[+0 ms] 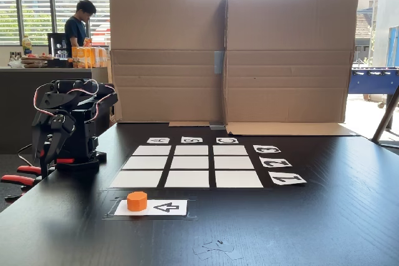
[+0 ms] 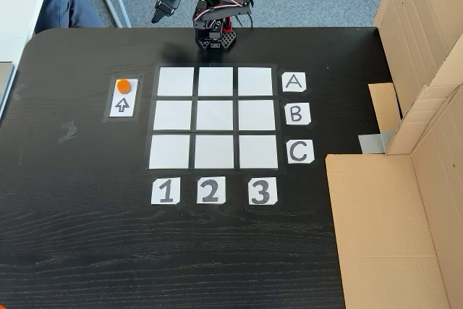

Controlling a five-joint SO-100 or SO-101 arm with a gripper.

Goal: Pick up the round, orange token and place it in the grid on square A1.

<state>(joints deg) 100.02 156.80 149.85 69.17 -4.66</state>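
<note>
**benchbot:** Looking at the token (image 2: 124, 85) right now. Sitting on the arrow card (image 2: 123, 104), just beside the grid (image 2: 214, 118) on its left in the top-down fixed view. Nothing grabbed yet. Arm (image 2: 210, 9) folded up at the far table edge, gripper (image 2: 160, 12) hanging well apart from everything. Open or closed? Can't tell, too small and dark.

**servo_sam:** Same from the low fixed view, gripper (image 1: 51, 144) tucked down by the base. So, reach step first. Best bet: spread the jaws wide, drop straight down over the token, pinch low on the sides. Square A1 (image 2: 176, 82) right next to it, row A, column 1. Short hop, lift clear of the card edge, then set flat.
</note>
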